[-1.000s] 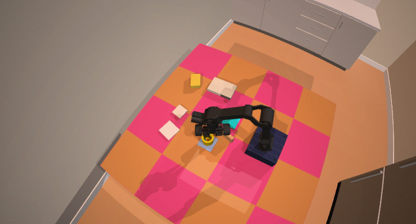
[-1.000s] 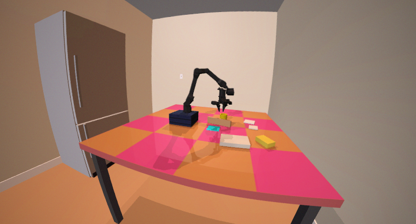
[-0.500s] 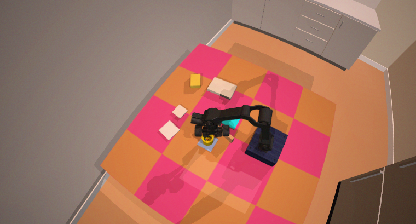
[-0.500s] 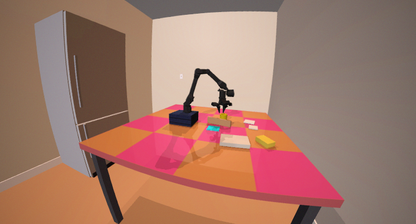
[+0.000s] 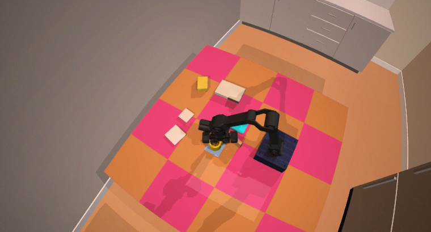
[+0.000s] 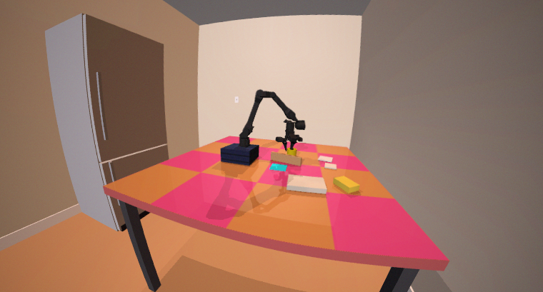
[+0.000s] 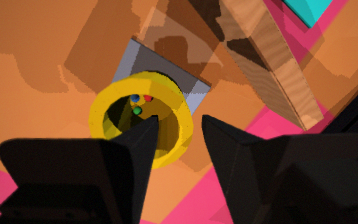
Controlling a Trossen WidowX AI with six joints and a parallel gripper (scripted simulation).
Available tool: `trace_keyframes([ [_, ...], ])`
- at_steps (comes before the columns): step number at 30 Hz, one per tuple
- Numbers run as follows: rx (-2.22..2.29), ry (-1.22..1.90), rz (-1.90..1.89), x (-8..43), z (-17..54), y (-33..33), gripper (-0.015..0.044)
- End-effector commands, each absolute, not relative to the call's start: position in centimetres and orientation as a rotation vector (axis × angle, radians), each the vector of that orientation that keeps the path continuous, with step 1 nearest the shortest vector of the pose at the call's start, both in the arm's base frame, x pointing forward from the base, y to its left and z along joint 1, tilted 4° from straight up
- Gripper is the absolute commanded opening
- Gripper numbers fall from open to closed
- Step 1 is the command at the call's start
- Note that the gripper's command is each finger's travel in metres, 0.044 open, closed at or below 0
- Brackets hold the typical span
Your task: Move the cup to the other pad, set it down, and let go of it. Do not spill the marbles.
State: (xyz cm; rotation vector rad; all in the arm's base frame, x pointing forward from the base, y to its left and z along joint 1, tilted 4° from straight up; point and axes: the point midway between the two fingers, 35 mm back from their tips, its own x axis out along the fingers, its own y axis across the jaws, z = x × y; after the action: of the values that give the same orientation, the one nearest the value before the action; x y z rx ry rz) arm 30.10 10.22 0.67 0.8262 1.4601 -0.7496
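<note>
A yellow cup (image 5: 215, 148) (image 6: 291, 152) (image 7: 131, 84) stands upright on the blue-grey pad (image 5: 218, 154) (image 7: 125, 65). A blue marble (image 7: 135, 98), a red marble (image 7: 148, 98) and a green marble (image 7: 137, 110) lie inside it. The other pad, cyan (image 5: 240, 128) (image 6: 278, 167) (image 7: 312, 9), lies on the far side of a wooden bar from the cup. My gripper (image 6: 289, 148) (image 7: 180, 120) is part-way open and empty, pointing down. In the wrist view one fingertip overlaps the cup's mouth and the other is outside its rim. Contact cannot be told.
The upright wooden bar (image 5: 240, 144) (image 6: 285, 158) (image 7: 276, 65) stands between the two pads. A large white block (image 5: 229, 90) (image 6: 306, 184), a yellow block (image 5: 202, 83) (image 6: 346, 184) and two small white tiles (image 5: 186, 115) (image 5: 174, 134) lie farther off. The arm stands on a dark blue base (image 5: 262, 153) (image 6: 237, 155).
</note>
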Motion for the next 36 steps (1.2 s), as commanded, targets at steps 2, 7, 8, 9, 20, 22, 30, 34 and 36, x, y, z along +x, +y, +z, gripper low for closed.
trace_keyframes([
  [2, 0.831, 1.463, -0.752, 30.0, -0.2, 10.3, 0.0167],
  [7, 0.831, 1.463, -0.752, 29.9, -1.0, 10.3, 0.0167],
  [8, 0.831, 1.463, -0.752, 29.8, -1.2, 10.3, 0.0167],
  [9, 0.831, 1.463, -0.752, 29.8, -1.3, 10.3, 0.0167],
  [20, 0.825, 1.463, -0.752, 29.8, -1.6, 10.2, 0.0133],
  [22, 0.825, 1.463, -0.752, 29.8, -1.6, 10.2, 0.0120],
  [30, 0.825, 1.463, -0.752, 29.8, -1.6, 10.2, 0.0067],
  [34, 0.825, 1.463, -0.752, 29.8, -1.6, 10.2, 0.0040],
  [36, 0.825, 1.463, -0.752, 29.8, -1.6, 10.2, 0.0027],
])
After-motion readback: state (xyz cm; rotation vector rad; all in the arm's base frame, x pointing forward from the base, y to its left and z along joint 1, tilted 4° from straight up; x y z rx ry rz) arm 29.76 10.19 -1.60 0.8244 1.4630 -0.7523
